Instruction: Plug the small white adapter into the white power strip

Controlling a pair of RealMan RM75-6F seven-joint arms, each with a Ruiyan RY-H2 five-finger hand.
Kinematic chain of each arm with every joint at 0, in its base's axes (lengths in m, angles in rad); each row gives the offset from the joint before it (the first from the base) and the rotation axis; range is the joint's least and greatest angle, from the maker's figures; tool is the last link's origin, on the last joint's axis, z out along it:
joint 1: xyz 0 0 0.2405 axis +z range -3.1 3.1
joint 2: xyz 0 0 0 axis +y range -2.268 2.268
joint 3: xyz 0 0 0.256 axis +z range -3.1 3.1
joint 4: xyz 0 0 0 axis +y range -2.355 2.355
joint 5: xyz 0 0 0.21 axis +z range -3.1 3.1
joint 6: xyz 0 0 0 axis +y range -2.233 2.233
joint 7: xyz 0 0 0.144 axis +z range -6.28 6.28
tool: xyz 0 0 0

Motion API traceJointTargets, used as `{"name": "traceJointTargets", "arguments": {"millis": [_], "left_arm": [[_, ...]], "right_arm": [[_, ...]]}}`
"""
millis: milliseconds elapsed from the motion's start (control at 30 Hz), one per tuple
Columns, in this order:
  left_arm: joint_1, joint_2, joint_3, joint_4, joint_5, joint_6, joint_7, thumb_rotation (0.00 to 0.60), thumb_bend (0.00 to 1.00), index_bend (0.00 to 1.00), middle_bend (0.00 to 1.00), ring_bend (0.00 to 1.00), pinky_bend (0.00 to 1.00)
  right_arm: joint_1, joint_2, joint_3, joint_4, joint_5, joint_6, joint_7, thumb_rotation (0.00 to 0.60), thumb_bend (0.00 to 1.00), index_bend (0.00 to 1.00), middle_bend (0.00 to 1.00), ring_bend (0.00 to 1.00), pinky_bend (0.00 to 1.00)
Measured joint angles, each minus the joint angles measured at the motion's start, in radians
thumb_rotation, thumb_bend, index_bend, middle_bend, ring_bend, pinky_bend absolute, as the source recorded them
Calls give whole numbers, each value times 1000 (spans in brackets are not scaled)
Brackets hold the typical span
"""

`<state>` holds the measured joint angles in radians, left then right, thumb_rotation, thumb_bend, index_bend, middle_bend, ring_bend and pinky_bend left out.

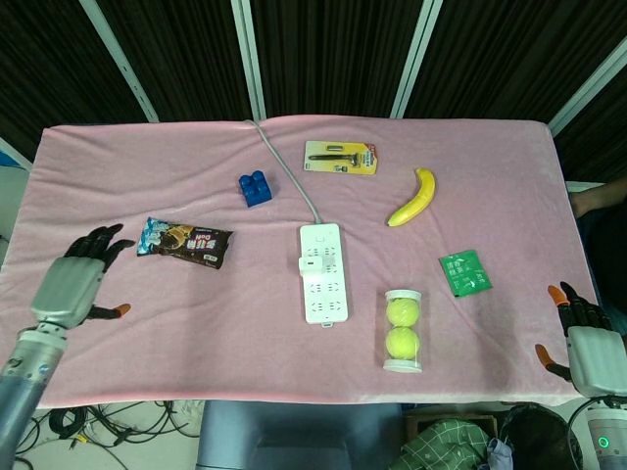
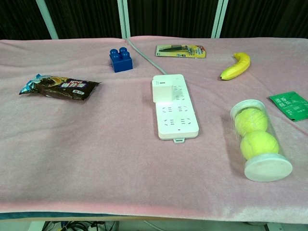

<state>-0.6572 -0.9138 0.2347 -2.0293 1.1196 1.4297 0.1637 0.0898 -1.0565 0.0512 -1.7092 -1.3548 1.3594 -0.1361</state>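
The small white adapter (image 2: 162,90) is seen seated on the white power strip (image 2: 176,111), at the left side of the end nearest the cord; it stands slightly proud of the strip's face and overhangs the left edge a little. In the head view the same adapter (image 1: 310,264) is found on the upper part of the power strip (image 1: 323,286). Whether the pins are pushed fully home cannot be told from either view, but the plugging step is judged to be done, or all but done.

The left robot hand (image 1: 71,286) is held at the left edge of the bench (image 1: 147,323), well apart from the strip, with its fingers spread and nothing in them. The right robot hand (image 1: 580,343) is kept off the bench's lower right corner, likewise spread and holding nothing. Neither is shown in the chest view.

Nothing of the task appears to be left beyond, perhaps, a check that the adapter sits flush. The strip's cord (image 1: 284,166) is run to the far edge of the bench. A snack bar (image 1: 184,241), a blue block (image 1: 255,188), a banana (image 1: 412,198), a razor pack (image 1: 340,157), a green sachet (image 1: 464,272) and a tube of tennis balls (image 1: 402,330) are laid around the strip, none touching it.
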Motion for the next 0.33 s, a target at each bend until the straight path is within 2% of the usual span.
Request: {"name": "traceJointTargets", "arguments": {"millis": [133,233,333], "left_arm": [[155,11,45,137,140,72,-189,600,72,173,44,0,109],[241,11,58,229,195,118,-262,600,73,176,57,0,108],[282,5,51,268,217,137,-292,600,72,178,61,0,108]], "right_arm": [[4,-6,2,1,-2,-2,-3,600,220,31,39,126,150],[8,-11,4,2,1,-9,-6,600,220,31,39,126,150],[13,-13,7,3,6,-15,-7,600,220,31,39,126,150]]}}
